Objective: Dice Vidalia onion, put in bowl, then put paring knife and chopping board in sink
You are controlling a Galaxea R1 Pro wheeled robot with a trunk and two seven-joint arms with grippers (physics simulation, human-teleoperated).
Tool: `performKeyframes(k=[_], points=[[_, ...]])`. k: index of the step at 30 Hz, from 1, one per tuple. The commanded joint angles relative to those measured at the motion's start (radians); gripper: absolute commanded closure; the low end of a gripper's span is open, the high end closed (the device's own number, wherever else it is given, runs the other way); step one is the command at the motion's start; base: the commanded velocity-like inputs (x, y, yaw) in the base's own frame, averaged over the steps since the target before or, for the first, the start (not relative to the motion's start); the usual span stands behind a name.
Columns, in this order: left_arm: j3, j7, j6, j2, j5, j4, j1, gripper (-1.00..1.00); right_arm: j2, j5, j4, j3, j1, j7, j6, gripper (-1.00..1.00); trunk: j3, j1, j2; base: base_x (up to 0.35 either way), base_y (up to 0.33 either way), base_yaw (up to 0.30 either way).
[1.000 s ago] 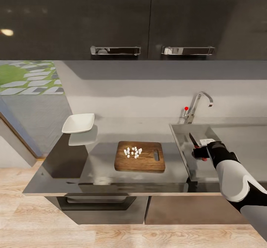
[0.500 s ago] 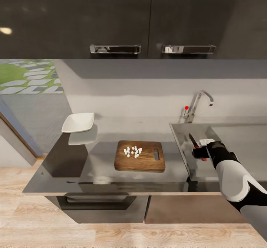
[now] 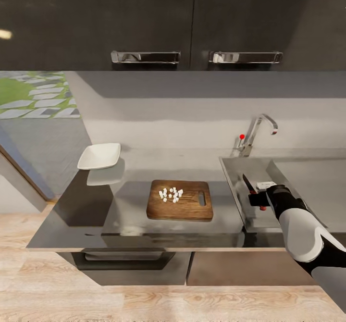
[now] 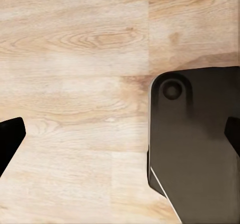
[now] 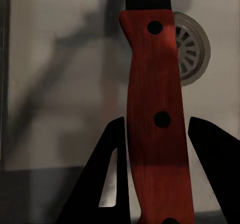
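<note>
My right gripper (image 3: pixel 255 199) is shut on the paring knife (image 3: pixel 248 183) and holds it over the sink (image 3: pixel 262 168), blade pointing toward the back wall. In the right wrist view the red handle (image 5: pixel 156 119) lies between the two dark fingers (image 5: pixel 114 169), above the basin floor (image 5: pixel 55 93) and the round drain (image 5: pixel 192 46). The chopping board (image 3: pixel 190 209) lies on the countertop (image 3: pixel 139 168) left of the sink, with the diced onion (image 3: pixel 170 194) clustered on it. The white bowl (image 3: pixel 99 156) stands at the counter's far left. My left gripper (image 4: pixel 120 136) hangs open over the wooden floor.
A chrome tap (image 3: pixel 257 132) with a red dot rises behind the sink. The drainboard (image 3: pixel 312 178) stretches to the right. Dark upper cabinets (image 3: pixel 192 19) hang above the counter. A dark part of the robot's base (image 4: pixel 200 149) lies under the left gripper.
The whole head view has shifted slightly, so the camera moved. The right gripper stays over the sink with the knife in it; board, dice and bowl lie as before.
</note>
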Motion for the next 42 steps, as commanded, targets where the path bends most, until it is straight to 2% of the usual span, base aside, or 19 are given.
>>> performKeyframes(k=[1, 7, 12, 16, 22, 37, 38, 42], points=[[-0.008, 0.004, -0.002, 0.001, 0.010, -0.002, 0.000, -1.00, -0.001, 0.010, 0.002, -0.007, -0.001, 0.009, -0.006, 1.00, -0.003, 0.001, -0.002, 0.000, -0.141, 0.000], [-0.008, 0.004, -0.002, 0.001, 0.010, -0.002, 0.000, -1.00, -0.026, 0.009, 0.066, -0.007, -0.001, 0.009, -0.065, 1.00, -0.013, 0.001, -0.002, 0.000, -0.092, 0.000], [-0.008, 0.004, -0.002, 0.001, 0.010, -0.002, 0.000, -1.00, -0.031, 0.008, 0.080, -0.007, -0.001, 0.009, -0.101, 1.00, -0.021, 0.001, -0.002, 0.000, -0.007, 0.000], [-0.008, 0.004, -0.002, 0.001, 0.010, -0.002, 0.000, -1.00, -0.031, 0.006, 0.095, -0.007, -0.001, 0.009, -0.108, 1.00, -0.027, 0.001, -0.002, 0.000, 0.000, 0.000], [-0.008, 0.004, -0.001, 0.001, 0.010, -0.002, 0.000, -1.00, -0.031, -0.031, 0.101, -0.007, -0.001, 0.009, -0.109, 1.00, -0.037, 0.001, -0.002, 0.161, 0.000, 0.000], [-0.008, 0.004, -0.001, 0.000, 0.010, -0.002, 0.000, -1.00, -0.034, -0.033, 0.102, -0.007, -0.001, 0.009, -0.109, 1.00, -0.061, 0.001, -0.002, 0.031, 0.000, 0.000], [-0.008, 0.004, -0.001, 0.000, 0.010, -0.002, 0.000, -1.00, -0.034, -0.033, 0.102, -0.007, -0.001, 0.009, -0.109, -1.00, -0.063, 0.001, -0.002, 0.000, 0.000, 0.000], [-0.008, 0.004, -0.001, 0.000, 0.010, -0.002, 0.000, -1.00, -0.049, -0.035, 0.100, -0.007, -0.001, 0.009, -0.109, -1.00, -0.068, 0.001, -0.002, 0.000, 0.000, 0.000]])
